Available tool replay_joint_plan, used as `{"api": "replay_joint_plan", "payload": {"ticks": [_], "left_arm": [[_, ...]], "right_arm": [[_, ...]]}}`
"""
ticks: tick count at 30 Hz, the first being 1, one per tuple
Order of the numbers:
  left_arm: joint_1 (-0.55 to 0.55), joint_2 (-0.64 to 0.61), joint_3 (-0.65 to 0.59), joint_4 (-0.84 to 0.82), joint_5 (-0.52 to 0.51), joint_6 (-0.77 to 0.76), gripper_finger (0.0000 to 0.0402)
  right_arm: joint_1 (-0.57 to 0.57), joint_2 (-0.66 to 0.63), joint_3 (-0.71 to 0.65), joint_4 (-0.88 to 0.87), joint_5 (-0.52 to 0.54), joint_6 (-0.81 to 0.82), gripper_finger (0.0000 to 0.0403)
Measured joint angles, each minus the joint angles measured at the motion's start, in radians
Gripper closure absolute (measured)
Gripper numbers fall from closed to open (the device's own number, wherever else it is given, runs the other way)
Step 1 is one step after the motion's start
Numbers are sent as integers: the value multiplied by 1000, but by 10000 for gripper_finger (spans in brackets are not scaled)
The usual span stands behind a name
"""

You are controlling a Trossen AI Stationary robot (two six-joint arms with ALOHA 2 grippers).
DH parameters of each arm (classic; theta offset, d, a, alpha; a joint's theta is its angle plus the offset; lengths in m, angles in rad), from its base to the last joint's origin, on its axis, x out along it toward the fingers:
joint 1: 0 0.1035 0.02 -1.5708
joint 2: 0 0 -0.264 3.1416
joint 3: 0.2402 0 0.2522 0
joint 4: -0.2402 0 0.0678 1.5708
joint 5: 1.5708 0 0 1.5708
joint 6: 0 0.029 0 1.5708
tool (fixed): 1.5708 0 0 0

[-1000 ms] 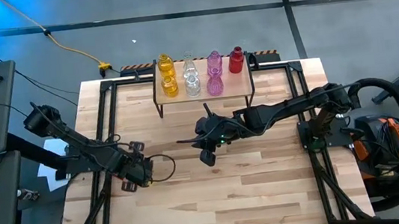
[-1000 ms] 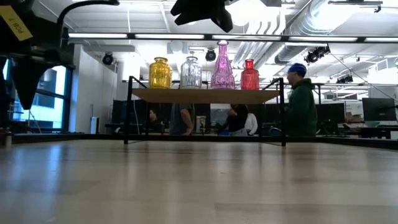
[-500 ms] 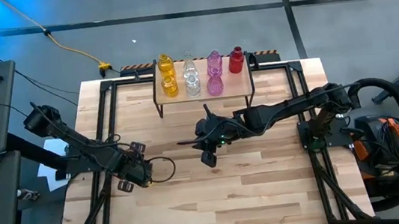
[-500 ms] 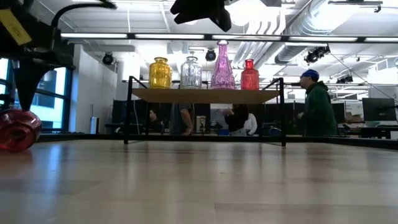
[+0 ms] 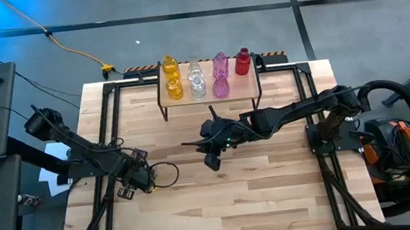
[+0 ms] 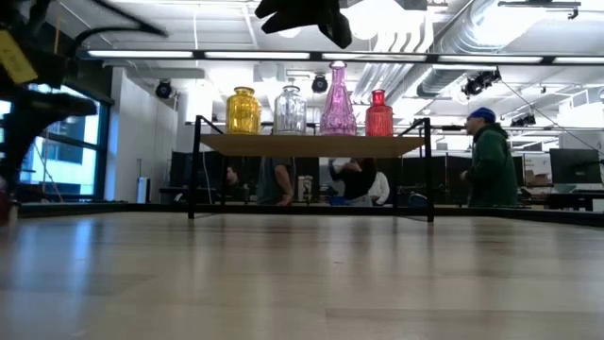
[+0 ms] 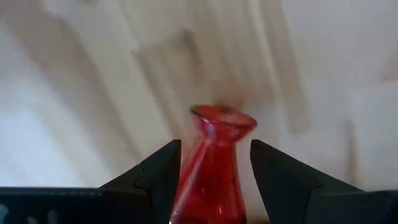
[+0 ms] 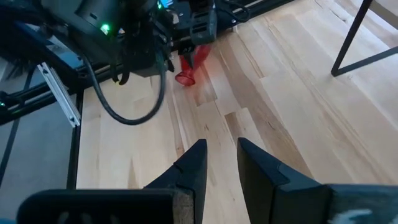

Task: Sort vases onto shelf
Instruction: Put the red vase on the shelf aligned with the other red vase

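**Left arm.** The left gripper (image 5: 137, 181) is low over the near-left part of the desk (image 5: 238, 204), well apart from the shelf (image 5: 247, 87). The loose red vase (image 7: 212, 177) lies between its jaws with the neck and mouth pointing forward, away from the wrist. The body fills most of the gap. Whether the jaws are clenched on the glass or only flank it cannot be told from these views. Seen from the right wrist, the vase is tilted well off upright, mouth down toward the boards. Judgement: the bulb is the widest part, so it is the sensible place for a grasp, but smooth round glass can slip or roll.

**Right arm.** The right gripper (image 8: 221, 149) hangs above the middle of the desk, just near of the shelf. Its jaws are slightly apart and grasp nothing. It appears to be waiting, and its camera looks toward the left arm's work.

**Shelf.** Six vases stand upright in colour pairs running near to far: yellow at left, then clear, then pink. A single shelved red vase (image 5: 242, 62) stands far right. The spot just near of it is bare, which is evidently the place for the vase at the left arm.

**Risk.** The vase needs righting before it can stand there.
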Motion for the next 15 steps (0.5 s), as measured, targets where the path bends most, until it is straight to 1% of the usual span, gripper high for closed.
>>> {"api": "replay_joint_plan", "payload": {"ticks": [2,4,6,8,13,15], "left_arm": [[-3,0,-20,7,68,-32,216],[-17,0,-38,15,92,-61,216],[-31,0,-49,14,90,-73,216],[-39,0,-49,27,60,-73,216],[-40,5,-50,146,57,-93,216],[-39,26,-50,166,56,-121,216]], "right_arm": [[0,0,0,0,2,3,331],[0,0,0,0,11,18,331],[0,0,0,1,21,26,331],[0,0,0,0,22,26,331],[0,0,0,0,22,26,331],[0,0,0,0,22,22,331]]}}
